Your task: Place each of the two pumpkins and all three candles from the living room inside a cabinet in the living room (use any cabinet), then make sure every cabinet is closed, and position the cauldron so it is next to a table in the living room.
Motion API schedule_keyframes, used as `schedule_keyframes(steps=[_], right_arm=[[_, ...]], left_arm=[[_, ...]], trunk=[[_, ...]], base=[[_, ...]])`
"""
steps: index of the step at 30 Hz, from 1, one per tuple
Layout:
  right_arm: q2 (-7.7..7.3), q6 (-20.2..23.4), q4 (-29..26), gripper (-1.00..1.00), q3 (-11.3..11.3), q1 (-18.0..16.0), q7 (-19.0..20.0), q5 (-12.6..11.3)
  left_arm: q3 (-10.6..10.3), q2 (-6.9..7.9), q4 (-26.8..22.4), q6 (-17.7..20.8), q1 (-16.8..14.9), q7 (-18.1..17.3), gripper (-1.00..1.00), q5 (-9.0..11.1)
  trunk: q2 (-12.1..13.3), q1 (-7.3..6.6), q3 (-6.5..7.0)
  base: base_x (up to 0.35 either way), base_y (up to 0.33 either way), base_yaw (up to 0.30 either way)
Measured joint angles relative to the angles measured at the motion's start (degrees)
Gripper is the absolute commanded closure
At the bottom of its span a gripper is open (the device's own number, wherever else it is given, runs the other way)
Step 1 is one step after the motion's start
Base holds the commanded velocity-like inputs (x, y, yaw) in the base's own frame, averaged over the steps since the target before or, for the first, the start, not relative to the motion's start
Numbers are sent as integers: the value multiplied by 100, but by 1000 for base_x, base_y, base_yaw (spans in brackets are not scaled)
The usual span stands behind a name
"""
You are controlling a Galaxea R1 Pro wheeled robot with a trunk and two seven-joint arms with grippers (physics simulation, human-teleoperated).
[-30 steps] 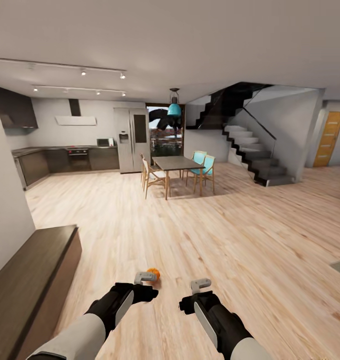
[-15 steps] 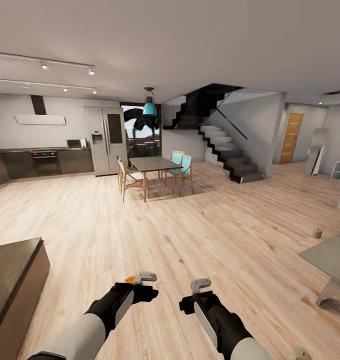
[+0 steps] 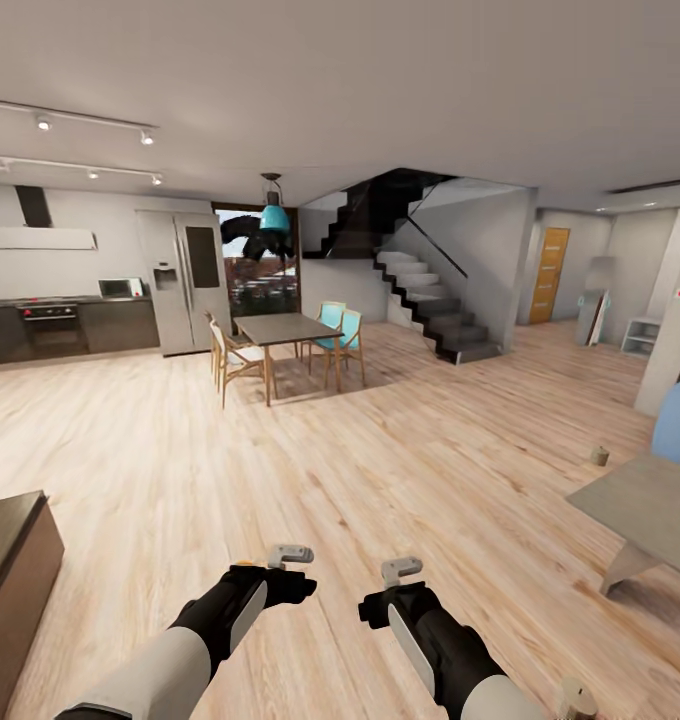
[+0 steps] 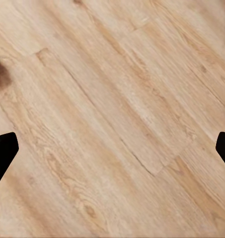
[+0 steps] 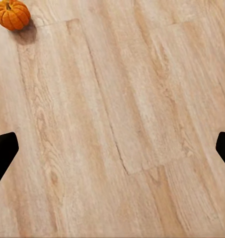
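While both tools gape, one pumpkin [image 5: 13,14] and two candles [image 3: 600,456] show.

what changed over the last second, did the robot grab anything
Nothing grabbed. The view swung right: the cabinet slid toward the left edge, while the table and a candle came into view. The pumpkin is still on the floor. Both arms kept their pose, left tool and right tool open, empty.
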Motion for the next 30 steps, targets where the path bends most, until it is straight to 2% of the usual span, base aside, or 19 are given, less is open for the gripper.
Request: schedule_keyframes(steps=[10, 30], right_arm=[[0, -1, 1, -100, 3, -1, -1, 1], [0, 0, -1, -100, 0, 0, 1, 0]], left_arm=[[1, 2, -2, 1, 1, 0, -100, 1], [0, 1, 0, 0, 0, 0, -100, 0]], trunk=[[0, 0, 0], [0, -1, 0]], base=[[60, 0, -69], [196, 0, -93]])
